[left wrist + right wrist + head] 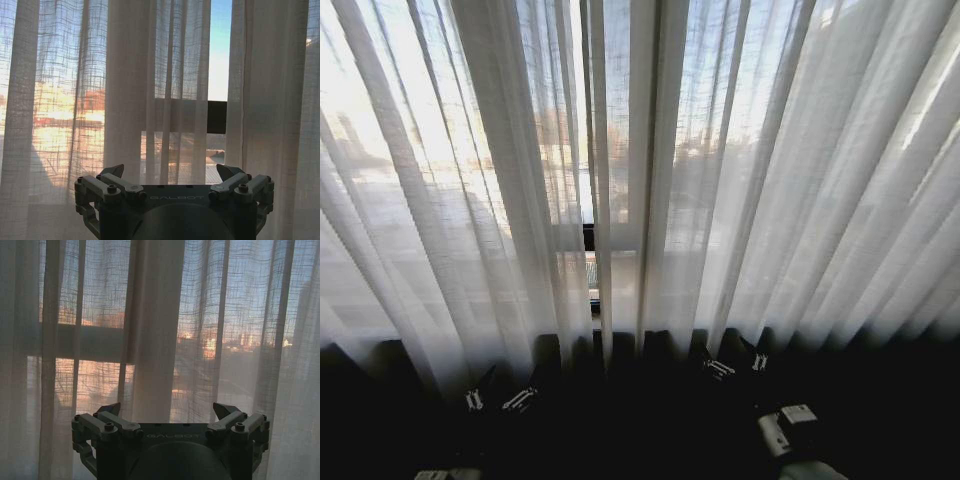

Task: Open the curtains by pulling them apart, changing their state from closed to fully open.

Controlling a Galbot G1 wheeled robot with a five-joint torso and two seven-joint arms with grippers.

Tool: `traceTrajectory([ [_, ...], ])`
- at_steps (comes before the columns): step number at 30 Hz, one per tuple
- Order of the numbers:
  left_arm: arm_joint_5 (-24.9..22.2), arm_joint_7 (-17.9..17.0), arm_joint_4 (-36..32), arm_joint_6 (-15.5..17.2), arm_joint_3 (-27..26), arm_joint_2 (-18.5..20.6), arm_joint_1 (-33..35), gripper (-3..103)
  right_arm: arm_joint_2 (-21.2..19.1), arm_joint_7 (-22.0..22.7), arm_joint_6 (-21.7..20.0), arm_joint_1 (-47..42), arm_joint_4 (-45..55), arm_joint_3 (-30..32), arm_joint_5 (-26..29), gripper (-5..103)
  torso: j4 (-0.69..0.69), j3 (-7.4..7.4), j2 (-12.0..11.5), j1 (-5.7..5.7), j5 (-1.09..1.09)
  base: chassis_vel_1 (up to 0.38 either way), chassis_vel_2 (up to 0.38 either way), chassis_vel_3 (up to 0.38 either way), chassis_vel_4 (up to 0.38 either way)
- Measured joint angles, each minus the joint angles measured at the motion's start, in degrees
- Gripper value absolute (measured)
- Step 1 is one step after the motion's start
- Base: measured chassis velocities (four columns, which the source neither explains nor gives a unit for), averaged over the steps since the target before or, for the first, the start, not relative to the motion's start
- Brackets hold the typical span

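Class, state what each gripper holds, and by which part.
Nothing: the left gripper and right gripper are both open, short of the curtains.

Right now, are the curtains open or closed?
Nearly closed: the curtains hang across the window, with a narrow gap showing sky and the dark frame bar.

Upper-floor room w/ tall window [216, 116], sheer curtains [800, 180], city bldgs outside
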Motion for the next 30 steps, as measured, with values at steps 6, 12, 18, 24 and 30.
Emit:
traceTrajectory([
  [6,0.01,0.03,0.07,-0.35,0.01,-0.04,0.20,100,0.01,0.05,0.05,-0.23,0.00,-0.58,-0.42,100,0.01,0.00,0.00,0.00,0.03,-0.054,0.435,0.064,-0.440],
  [12,-0.02,0.03,0.02,-0.35,-0.08,-0.30,-0.04,100,0.11,0.17,0.06,-0.32,-0.06,-2.90,-1.76,100,0.01,-0.01,0.01,-0.01,-0.01,-0.084,0.308,0.075,-0.309],
  [18,-0.22,-0.07,0.44,-0.33,-0.64,-0.61,0.37,100,-1.26,0.57,-0.84,1.90,-2.57,-8.20,-0.96,100,0.00,0.01,-0.01,0.02,0.02,-0.071,0.109,0.060,-0.095],
  [24,-0.24,-0.13,0.85,-0.12,-1.11,-1.48,0.16,100,-2.68,1.62,-2.00,6.82,-6.38,-15.88,2.86,100,0.02,-0.03,0.03,-0.07,0.03,0.002,-0.029,-0.007,0.046],
  [30,0.02,-0.20,0.74,0.04,-2.00,-3.41,0.33,100,-3.87,2.94,-2.06,14.53,-12.35,-19.66,6.58,100,0.01,-0.01,0.01,-0.04,0.00,0.003,-0.001,-0.004,0.010],
])
